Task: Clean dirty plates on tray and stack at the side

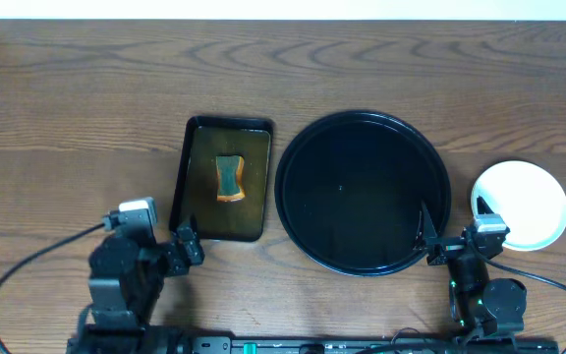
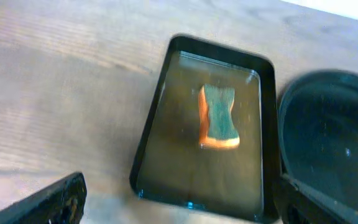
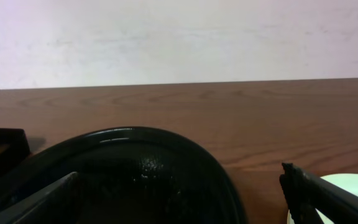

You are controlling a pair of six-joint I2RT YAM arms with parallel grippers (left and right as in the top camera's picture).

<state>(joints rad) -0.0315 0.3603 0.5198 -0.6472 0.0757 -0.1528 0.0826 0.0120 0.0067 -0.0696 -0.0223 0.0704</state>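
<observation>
Left claw (image 1: 187, 244): seen at the near left of the desk, just off the near-left corner of the rectangular tray. Its fingers (image 2: 48, 199) are spread wide at the bottom corners of the wrist view, and nothing is held between them.
Right claw (image 1: 452, 228): seen at the near right, between the round tray and the plates. Its jaws are spread wide, one finger reaching over the near-right rim of the round tray and the other lying by the near-left edge of the plates. Nothing is gripped.
Round tray (image 1: 362, 192): set in the middle of the desk, glossy black with a raised rim. Its whole dark floor is shown, marked only by faint reflections.
Plates (image 1: 519, 205): seen as one pale white disc lying flat on bare desk to the right of the round tray, just beside its rim but apart from it. The top face looks clean. How many are stacked cannot be told from above.
Rectangular tray (image 1: 177, 197): placed just left of the round tray. Whether the two touch cannot be told. Its floor looks wet and brownish.
Sponge (image 1: 229, 179): laid in the middle of the rectangular tray, green on top with an orange underside, its long axis running near to far.
Desk (image 1: 67, 98): brown wood grain, with bare surface to the far side and far left.
</observation>
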